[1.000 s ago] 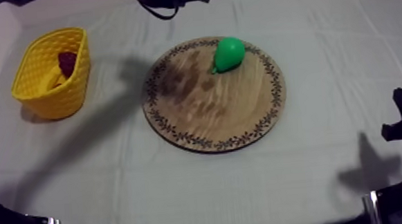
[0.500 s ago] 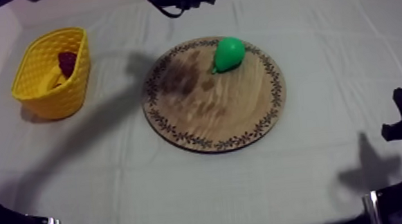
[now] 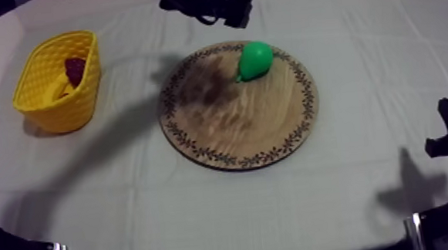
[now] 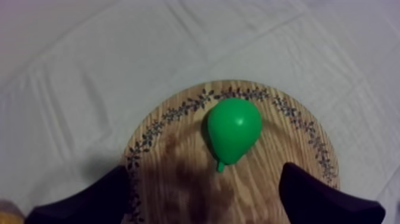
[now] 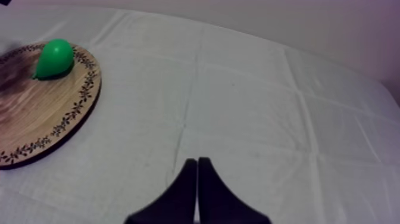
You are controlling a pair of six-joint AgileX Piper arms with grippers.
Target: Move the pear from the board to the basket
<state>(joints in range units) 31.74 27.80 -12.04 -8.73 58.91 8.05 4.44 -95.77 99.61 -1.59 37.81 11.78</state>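
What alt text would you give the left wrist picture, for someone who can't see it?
A green pear lies on a round wooden board, near its patterned rim. The left hand is open over the board, its two black fingers wide apart with nothing between them. Grey-white cloth surrounds the board.

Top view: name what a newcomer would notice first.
The bright green pear lies near the far rim of the round wooden board, mid-table. My left gripper is still high above the table, open. The yellow basket stands at my left side, apart from the board.
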